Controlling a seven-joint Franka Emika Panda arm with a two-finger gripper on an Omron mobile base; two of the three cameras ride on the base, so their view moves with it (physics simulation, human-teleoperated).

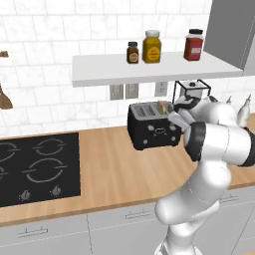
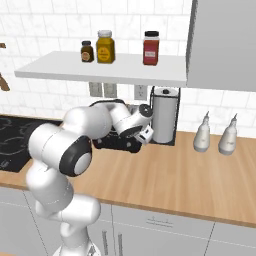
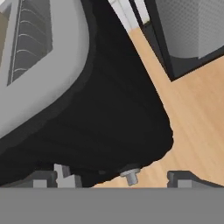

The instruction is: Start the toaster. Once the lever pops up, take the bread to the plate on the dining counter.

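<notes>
Toaster (image 1: pixel 152 127): black, centre frame, on wood tabletop (image 1: pixel 114 169). Bread (image 1: pixel 162 106): in slot. Claw (image 3: pixel 111 178): released, spread wide beside toaster's side, lower frame.

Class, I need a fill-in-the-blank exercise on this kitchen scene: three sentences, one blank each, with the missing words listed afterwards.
1. The shelf above the worktop carries ___ jars.
2. The black toaster stands on the wooden worktop, to the right of the ___.
3. In the right base view, two white bottles stand to the right of the ___ holder.

Missing words: three; stove; paper towel
</notes>
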